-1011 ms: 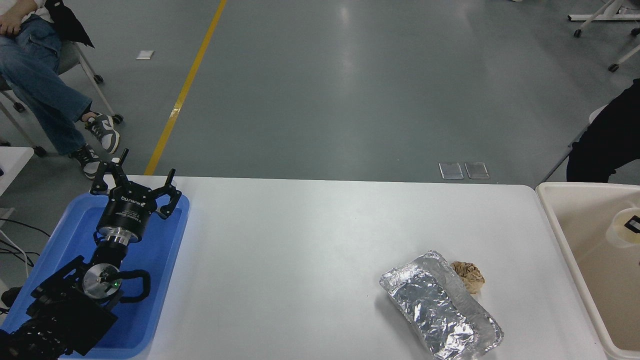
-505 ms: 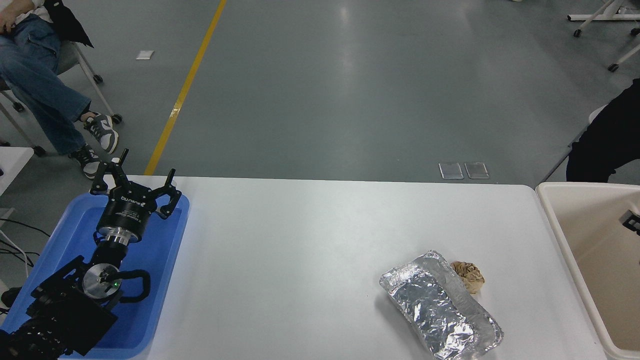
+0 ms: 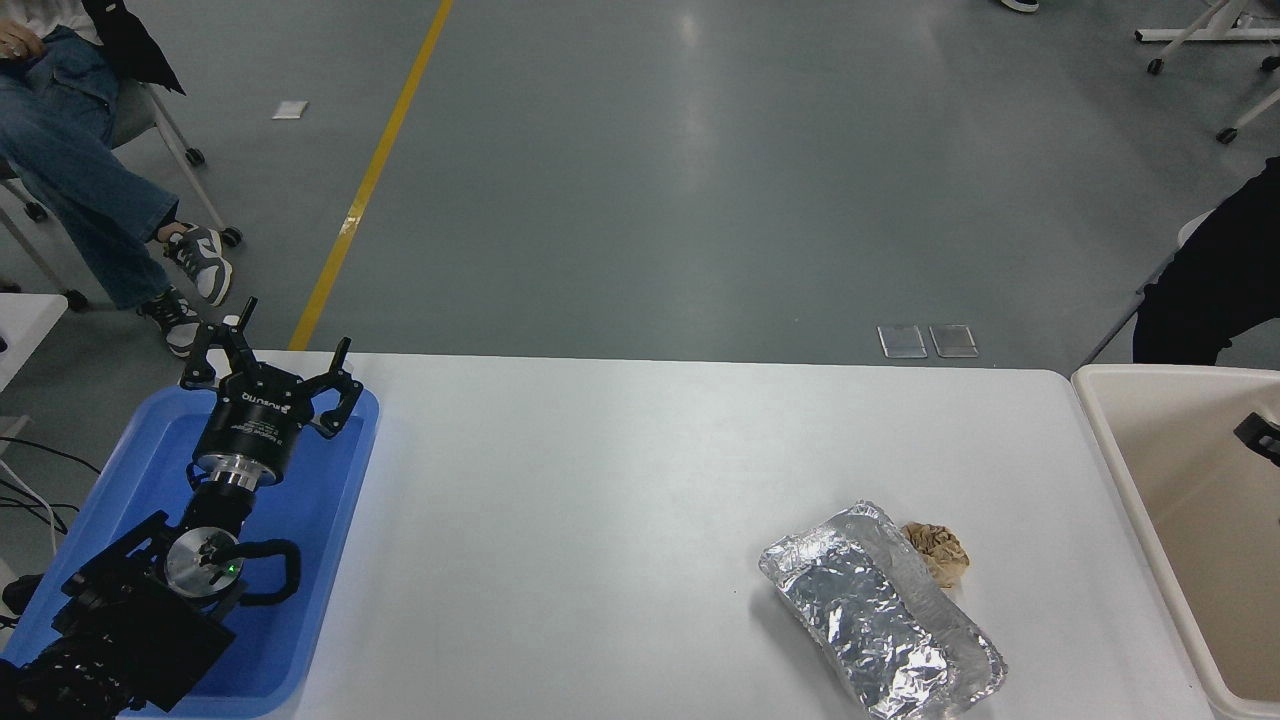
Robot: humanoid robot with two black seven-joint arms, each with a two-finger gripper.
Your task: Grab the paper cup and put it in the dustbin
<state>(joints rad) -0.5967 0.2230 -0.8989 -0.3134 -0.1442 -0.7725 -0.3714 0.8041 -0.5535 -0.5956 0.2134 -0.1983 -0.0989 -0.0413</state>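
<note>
over at the left the left gripper (image 3: 270, 375) sat parked above the blue tray (image 3: 330, 560), fingers spread and holding nothing, while a foil packet (image 3: 880, 625) and a brown paper ball (image 3: 938, 553) lay mid-table. at the far right only a dark sliver of the right gripper (image 3: 1262, 437) showed over the dustbin (image 3: 1130, 450), its opening impossible to judge. the paper cup was nowhere in sight, and such a cup would likely be light and crushable, best held gently around its wall.
</note>
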